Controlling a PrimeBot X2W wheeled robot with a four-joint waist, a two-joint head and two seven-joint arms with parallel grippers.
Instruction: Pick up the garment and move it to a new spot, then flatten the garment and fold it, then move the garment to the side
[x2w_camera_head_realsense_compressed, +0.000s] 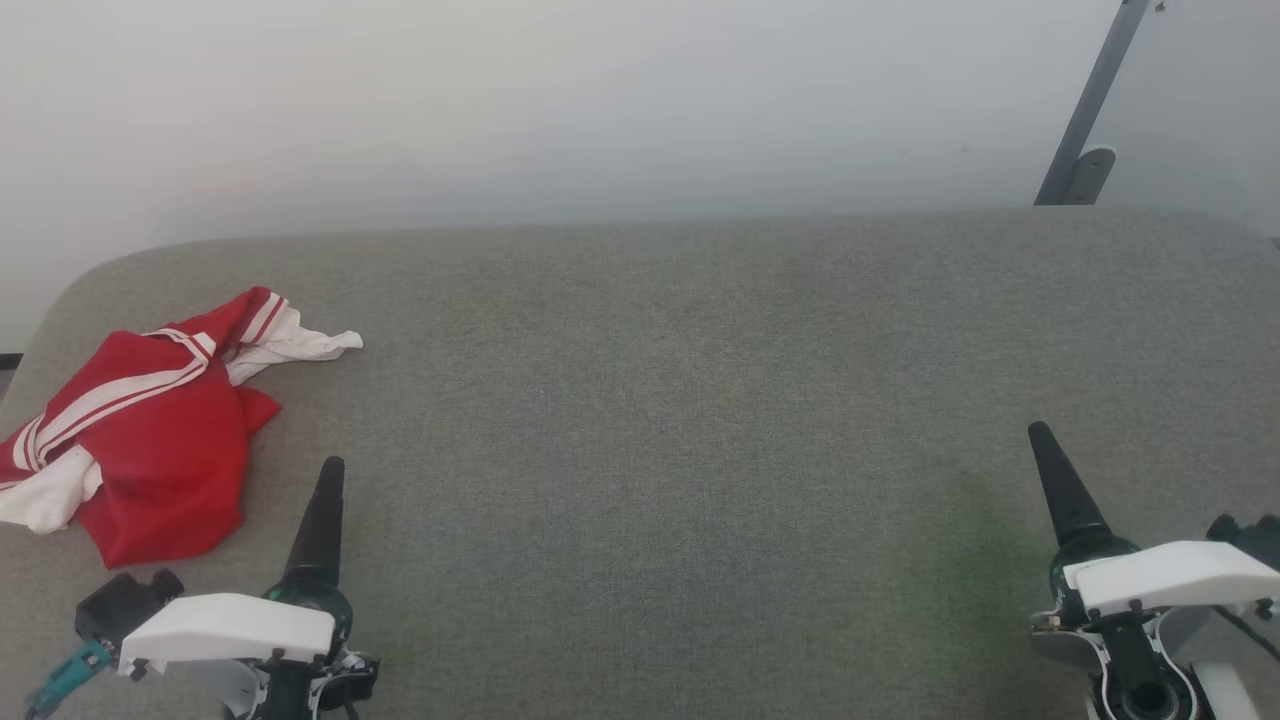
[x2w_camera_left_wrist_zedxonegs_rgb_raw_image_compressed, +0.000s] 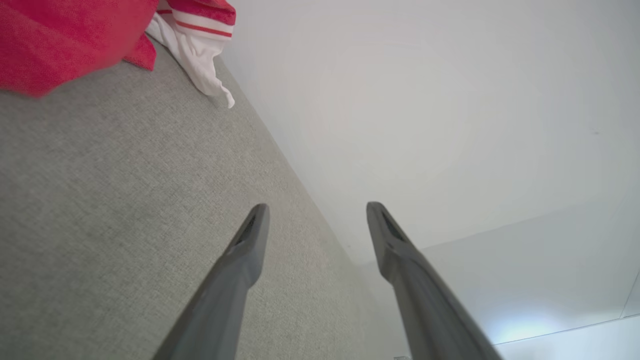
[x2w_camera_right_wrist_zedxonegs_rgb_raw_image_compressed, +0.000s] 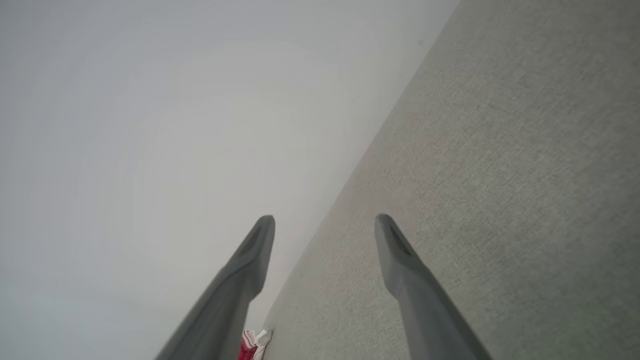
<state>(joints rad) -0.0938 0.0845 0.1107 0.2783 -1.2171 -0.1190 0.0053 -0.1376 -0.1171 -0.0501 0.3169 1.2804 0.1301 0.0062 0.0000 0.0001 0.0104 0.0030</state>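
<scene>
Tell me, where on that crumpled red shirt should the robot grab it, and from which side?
Probably the bunched red edge of the garment nearest the open left hand, coming down from the heap's right side. The folds stand up there, giving something to pinch; the white sleeve tip lies flat and thin.

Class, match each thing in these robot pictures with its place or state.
Things
1. left tool with two long dark fingers
2. slanted grey metal bar
3. red soft-fabric garment with white stripes
4. right tool with two long dark fingers

Places or states
A. crumpled at the left end of the grey fabric surface
B. open, at the head view's lower right
C. behind that surface, upper right
D. open, just right of the garment

Pairs: 1-D, 2-C, 3-A, 4-B
</scene>
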